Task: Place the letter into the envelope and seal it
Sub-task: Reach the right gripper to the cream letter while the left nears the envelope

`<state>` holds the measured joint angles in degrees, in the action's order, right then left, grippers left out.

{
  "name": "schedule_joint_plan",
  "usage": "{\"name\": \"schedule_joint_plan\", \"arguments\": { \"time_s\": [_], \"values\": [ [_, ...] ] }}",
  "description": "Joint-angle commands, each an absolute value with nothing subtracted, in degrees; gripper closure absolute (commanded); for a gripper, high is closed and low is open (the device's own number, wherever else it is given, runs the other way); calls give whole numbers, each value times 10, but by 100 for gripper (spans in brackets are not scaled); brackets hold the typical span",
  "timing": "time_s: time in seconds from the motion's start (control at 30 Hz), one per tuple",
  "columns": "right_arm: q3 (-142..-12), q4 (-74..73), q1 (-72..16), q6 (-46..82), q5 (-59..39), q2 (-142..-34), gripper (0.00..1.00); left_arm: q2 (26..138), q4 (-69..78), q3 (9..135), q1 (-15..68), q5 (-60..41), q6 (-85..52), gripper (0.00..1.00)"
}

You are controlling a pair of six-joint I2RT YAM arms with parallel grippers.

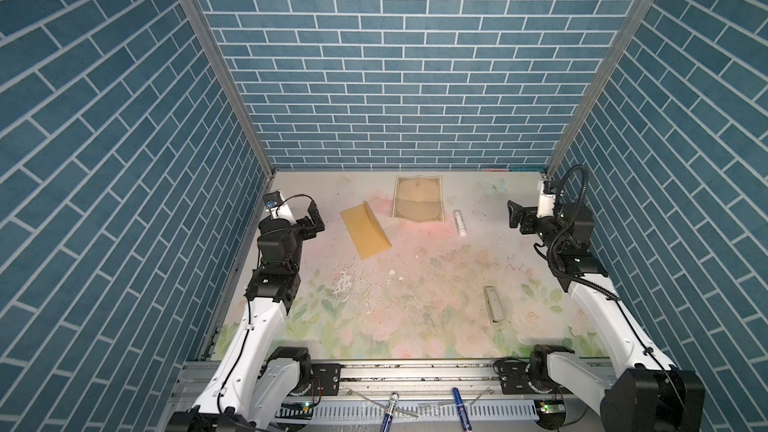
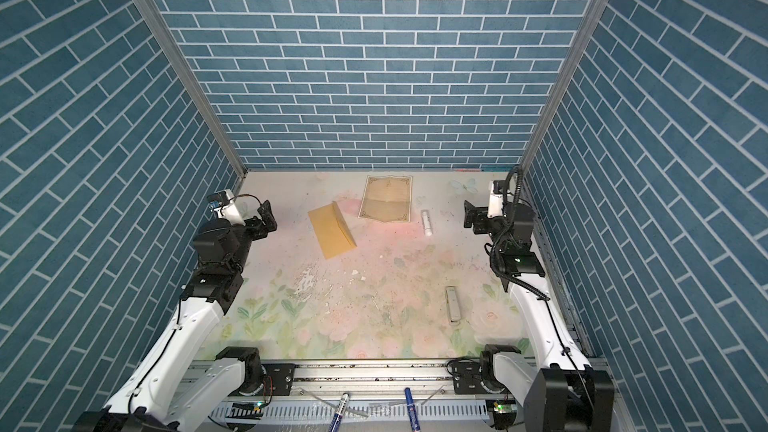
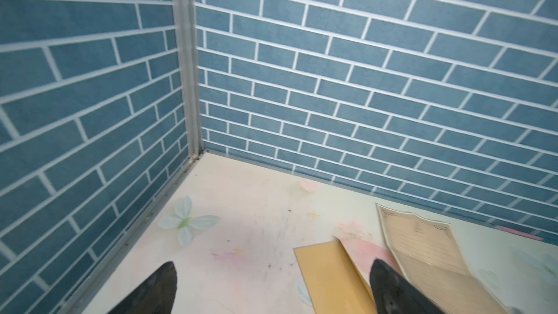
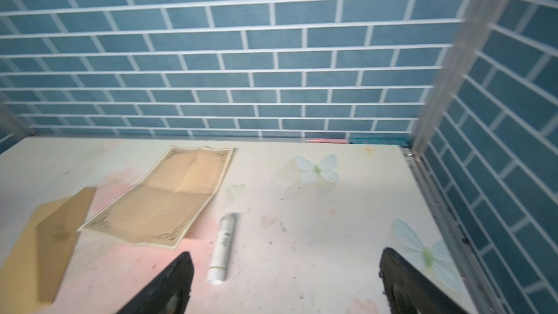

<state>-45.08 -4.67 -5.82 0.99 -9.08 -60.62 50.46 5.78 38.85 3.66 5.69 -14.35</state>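
Note:
The letter (image 1: 417, 199), a tan sheet with a dark ornamental border and a crease across it, lies flat near the back wall in both top views (image 2: 386, 199). The mustard-yellow envelope (image 1: 365, 231) lies slanted to its left, its flap lifted along the long edge. My left gripper (image 1: 314, 218) hovers open at the left wall, left of the envelope (image 3: 329, 276). My right gripper (image 1: 515, 214) hovers open at the right wall, well right of the letter (image 4: 169, 197). Neither holds anything.
A white glue stick (image 1: 460, 222) lies just right of the letter, and in the right wrist view it (image 4: 223, 246) lies near one finger. A flat grey-white stapler-like thing (image 1: 493, 304) lies front right. Two blue pens (image 1: 390, 407) rest on the front rail. Blue brick walls enclose three sides.

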Motion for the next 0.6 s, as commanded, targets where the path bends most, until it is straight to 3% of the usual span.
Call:
{"name": "schedule_joint_plan", "arguments": {
  "time_s": [0.0,0.33,0.57],
  "values": [
    [-515,46,-136,-101,-72,-636,5,504,-70,421,39,-48,-176,0],
    [-604,32,-350,-423,116,-830,1,521,-87,432,39,-155,-208,0],
    [-605,-65,-404,-569,205,-967,1,530,-74,431,39,-174,-212,0]
  ]
}}
